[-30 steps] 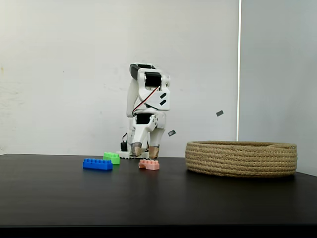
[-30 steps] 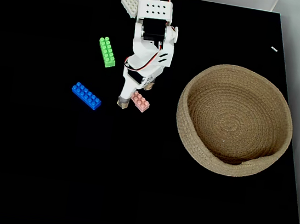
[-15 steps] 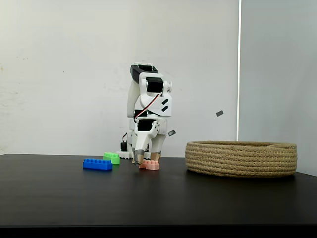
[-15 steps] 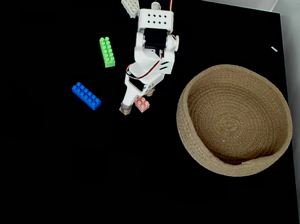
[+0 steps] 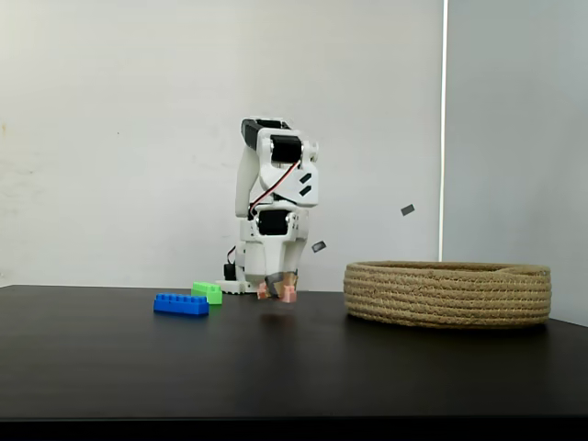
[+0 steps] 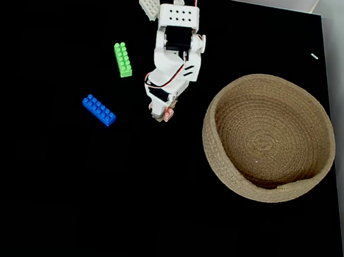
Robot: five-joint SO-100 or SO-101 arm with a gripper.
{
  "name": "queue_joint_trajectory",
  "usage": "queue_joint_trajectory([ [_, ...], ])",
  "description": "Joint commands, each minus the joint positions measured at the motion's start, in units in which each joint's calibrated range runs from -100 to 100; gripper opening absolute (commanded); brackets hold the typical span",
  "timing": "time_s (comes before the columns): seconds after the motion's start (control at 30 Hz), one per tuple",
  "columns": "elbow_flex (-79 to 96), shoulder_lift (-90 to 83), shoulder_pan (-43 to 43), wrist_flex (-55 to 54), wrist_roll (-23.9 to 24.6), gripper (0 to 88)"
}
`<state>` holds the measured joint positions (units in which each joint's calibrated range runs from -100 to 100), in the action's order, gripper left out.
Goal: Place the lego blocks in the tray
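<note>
Your black table carries the coiled rope tray, which has no bricks in it, so nothing is delivered yet. The white arm stands between the bricks and the tray in the view from above. The blue brick and the green brick lie untouched on the table, well apart from the tray. Your gripper has its jaws closed on the pink brick, lifted just clear of the surface in the side view. You're on brick one of three; the carry and drop remain.
</note>
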<state>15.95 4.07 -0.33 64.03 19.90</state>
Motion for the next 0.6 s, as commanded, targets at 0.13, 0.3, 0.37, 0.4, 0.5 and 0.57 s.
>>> queue_joint_trajectory([
  [0.13,-4.9,-19.6,5.8,8.0,3.4,0.2],
  [0.3,-6.4,-18.2,14.7,2.4,4.1,0.2],
  [0.37,-10.4,-14.4,17.3,2.5,4.2,0.2],
  [0.4,-13.2,-12.1,18.2,2.6,4.6,0.2],
  [0.5,-22.3,-5.5,20.4,2.8,5.4,0.3],
  [0.57,-27.8,-3.0,21.7,2.7,5.7,1.3],
])
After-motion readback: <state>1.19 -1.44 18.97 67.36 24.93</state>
